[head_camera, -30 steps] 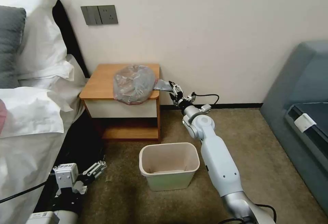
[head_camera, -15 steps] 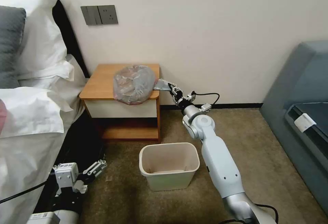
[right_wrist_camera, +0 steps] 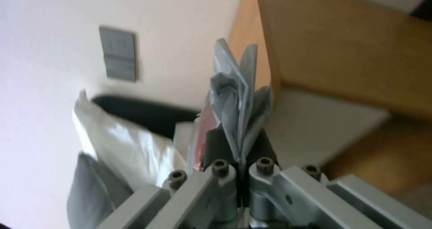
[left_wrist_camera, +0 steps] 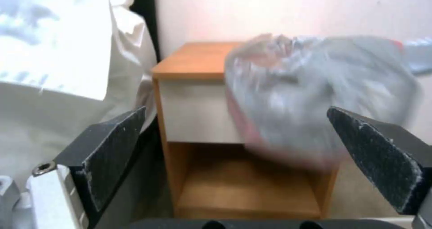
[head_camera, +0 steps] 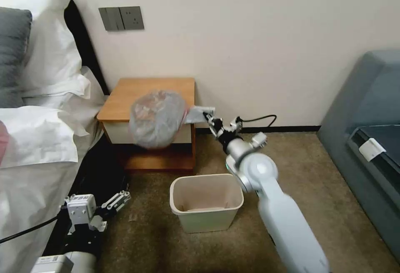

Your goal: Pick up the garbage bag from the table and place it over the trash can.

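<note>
The garbage bag (head_camera: 156, 118), grey and crinkled, hangs in the air in front of the table's (head_camera: 137, 91) white drawer, off the orange-brown top. My right gripper (head_camera: 207, 116) is shut on the bag's twisted end at the table's right side. In the right wrist view the folded plastic (right_wrist_camera: 236, 87) sticks out from between the closed fingers (right_wrist_camera: 216, 148). The cream trash can (head_camera: 206, 202) stands on the carpet below and in front of the table. My left gripper (head_camera: 116, 202) is open, low at the left beside the bed, and its view faces the bag (left_wrist_camera: 315, 94).
A bed with white pillows (head_camera: 46, 56) and hanging sheets lies along the left. A grey-blue sofa (head_camera: 366, 131) stands at the right. The wall with a switch plate (head_camera: 121, 18) is behind the table. Brown carpet (head_camera: 146, 231) surrounds the trash can.
The right arm has drawn back towards me and dragged the bag off the tabletop. The bag now hangs lower, in front of the drawer. The left arm has stayed put.
</note>
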You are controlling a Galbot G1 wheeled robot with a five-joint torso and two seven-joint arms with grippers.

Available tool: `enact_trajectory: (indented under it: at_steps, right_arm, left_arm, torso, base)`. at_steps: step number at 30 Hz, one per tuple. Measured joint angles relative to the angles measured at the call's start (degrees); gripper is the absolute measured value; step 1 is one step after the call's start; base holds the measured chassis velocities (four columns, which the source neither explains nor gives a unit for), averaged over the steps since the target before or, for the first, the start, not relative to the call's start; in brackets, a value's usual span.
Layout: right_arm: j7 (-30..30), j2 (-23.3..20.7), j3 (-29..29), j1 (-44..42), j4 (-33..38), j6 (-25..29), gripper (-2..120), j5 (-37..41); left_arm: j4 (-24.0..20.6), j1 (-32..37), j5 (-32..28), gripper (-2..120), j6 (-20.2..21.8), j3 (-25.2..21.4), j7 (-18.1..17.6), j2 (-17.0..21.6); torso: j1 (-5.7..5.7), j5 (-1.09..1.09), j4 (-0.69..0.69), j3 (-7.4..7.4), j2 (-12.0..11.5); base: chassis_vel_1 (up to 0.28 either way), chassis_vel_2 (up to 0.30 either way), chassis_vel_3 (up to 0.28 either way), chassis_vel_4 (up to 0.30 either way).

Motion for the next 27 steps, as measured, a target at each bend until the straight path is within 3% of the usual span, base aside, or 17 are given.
enact_trajectory:
  at_steps: [3, 6, 11, 24, 27]
  right_arm:
    - [1.71, -2.88, -0.78, -3.77, 4.7, 0.12, 0, -1.22]
    - [2.57, -7.69, -1.83, -12.78, 11.6, -0.76, 0, -6.39]
    - [2.9, -10.24, -3.17, -19.51, 13.83, -1.22, 0, -11.82]
    - [7.12, -12.69, -4.41, -19.37, 11.8, -3.38, 0, -15.86]
    - [9.71, -13.19, -4.36, -19.19, 12.71, -5.06, 14, -14.46]
  left_arm:
    - [0.0, -0.83, -0.02, 100, 0.03, 0.28, -0.01, 0.41]
    - [0.0, -2.36, -0.33, 100, 0.22, 0.6, -0.03, 1.11]
    - [0.0, -4.34, -1.14, 100, 0.3, 0.78, -0.07, 1.58]
    - [0.0, -6.46, -2.68, 100, 0.46, 0.66, -0.2, 2.13]
    - [0.0, -6.75, -2.74, 100, 0.48, 0.73, -0.21, 2.11]
  torso:
    - [0.0, 0.0, 0.01, 0.0, 0.0]
    - [0.0, 0.0, -0.01, 0.0, 0.0]
    - [0.0, 0.0, -0.01, 0.0, 0.0]
    - [-0.01, 0.0, 0.0, 0.01, 0.0]
    - [0.0, 0.0, 0.01, 0.01, 0.0]
  base:
    - [0.0, 0.0, 0.0, 0.0]
    - [0.0, 0.0, 0.0, 0.0]
    - [0.0, 0.0, 0.0, 0.0]
    - [0.0, 0.0, 0.0, 0.0]
    - [0.0, 0.0, 0.0, 0.0]
